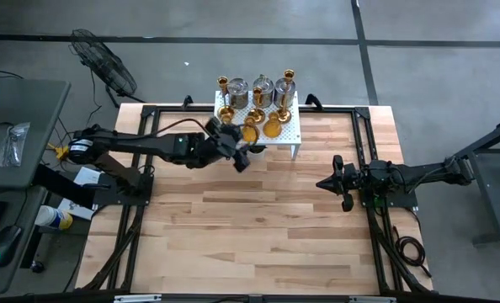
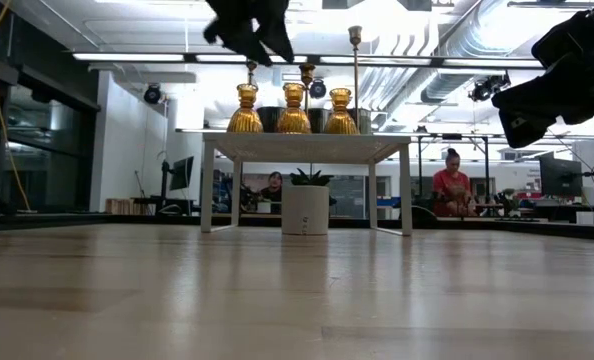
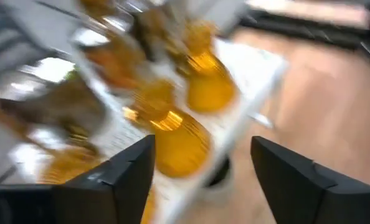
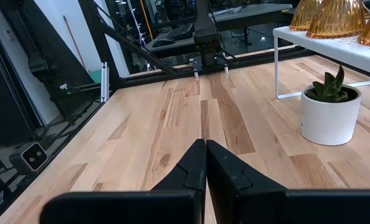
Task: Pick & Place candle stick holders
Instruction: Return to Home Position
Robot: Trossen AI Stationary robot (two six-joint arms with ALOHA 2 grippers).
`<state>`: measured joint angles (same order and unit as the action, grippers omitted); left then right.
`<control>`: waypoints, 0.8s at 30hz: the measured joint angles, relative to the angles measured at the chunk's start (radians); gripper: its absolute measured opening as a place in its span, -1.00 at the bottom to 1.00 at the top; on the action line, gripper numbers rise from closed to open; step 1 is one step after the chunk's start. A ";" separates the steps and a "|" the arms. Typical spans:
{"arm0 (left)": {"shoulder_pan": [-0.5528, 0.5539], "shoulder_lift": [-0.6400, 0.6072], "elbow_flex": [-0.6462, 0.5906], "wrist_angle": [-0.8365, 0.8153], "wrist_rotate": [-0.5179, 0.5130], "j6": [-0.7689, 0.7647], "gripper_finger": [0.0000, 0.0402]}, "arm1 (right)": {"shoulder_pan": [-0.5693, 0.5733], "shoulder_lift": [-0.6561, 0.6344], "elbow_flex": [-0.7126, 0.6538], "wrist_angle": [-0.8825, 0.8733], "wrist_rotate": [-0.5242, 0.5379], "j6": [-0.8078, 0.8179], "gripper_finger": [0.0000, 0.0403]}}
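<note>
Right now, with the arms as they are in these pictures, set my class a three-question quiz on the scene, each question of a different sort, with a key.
1. True or false: the right gripper is shut on one of the candle stick holders.
2. The candle stick holders stand: A on the white rack; B on the floor; C under the rack.
3. Fill in: under the rack stands a white pot with a ____.
Key: 1 false, it is shut but empty, over the table. 2 A. 3 plant. The left gripper is open and empty beside the rack.
</note>
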<state>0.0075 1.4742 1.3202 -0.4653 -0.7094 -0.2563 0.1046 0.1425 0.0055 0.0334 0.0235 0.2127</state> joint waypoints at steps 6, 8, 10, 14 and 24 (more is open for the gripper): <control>-0.002 0.002 -0.144 0.148 0.294 0.072 -0.15 | 0.000 0.000 0.000 0.000 0.000 0.000 -0.99; -0.002 0.002 -0.202 0.240 0.336 0.088 -0.34 | 0.000 0.000 0.000 0.000 0.000 0.000 -0.99; -0.002 0.002 -0.251 0.321 0.334 0.111 -0.53 | 0.000 0.000 0.000 0.000 0.000 0.000 -0.99; 0.000 0.002 -0.316 0.409 0.281 0.132 -0.91 | 0.000 0.000 0.000 0.000 0.000 0.000 -0.99; 0.041 0.002 -0.333 0.458 0.261 0.132 -0.99 | 0.000 0.000 0.000 0.000 0.000 0.000 -0.99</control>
<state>0.0489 1.4765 0.9867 -0.0074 -0.4481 -0.1244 0.1047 0.1429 0.0055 0.0334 0.0235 0.2127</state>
